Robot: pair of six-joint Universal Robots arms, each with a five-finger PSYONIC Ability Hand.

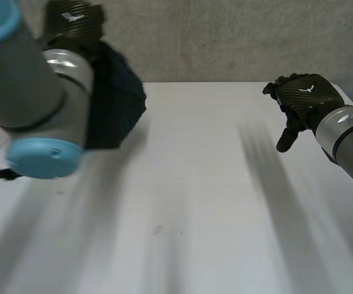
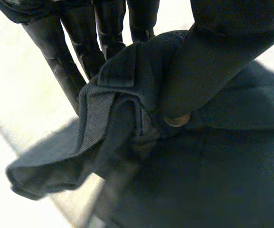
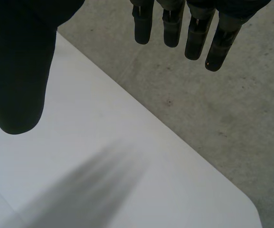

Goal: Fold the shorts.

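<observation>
Left arm (image 1: pixel 35 92) is nearest the camera: grey joint and light-blue cap over the near-left part of the table (image 1: pixel 194 208), hiding one side of the shorts (image 1: pixel 120 98).

Shorts are dark blue and bunched. They hang from the left robot hand (image 1: pixel 72 21) over the table's far-left part. Can't tell if their lower end touches the table, the arm is in the way.

Left wrist view: the left robot hand is closed on the shorts.
- The thumb (image 2: pixel 217 61) lies across a folded-over band of cloth at the waistband.
- The fingers (image 2: pixel 56 66) run down behind that band, with the cloth pinched between thumb and fingers.
- A metal button (image 2: pixel 177 120) sits right at the thumb tip.
- A loose fold droops away past the fingertips.
- The rest of the shorts spreads out dark under the palm, with white table showing beside it.

Right robot hand (image 1: pixel 303 98) is at the table's far-right edge, well apart from the shorts. It is up off the table and holding nothing.

Right wrist view: the fingers (image 3: pixel 196 35) are straight and slightly spread. The thumb (image 3: pixel 18 71) is out to the side, with a wide gap between thumb and fingers. Under the palm is the white table top and its rounded corner. Past the table edge, under the fingertips, is the grey speckled floor (image 3: pixel 212 114).
</observation>
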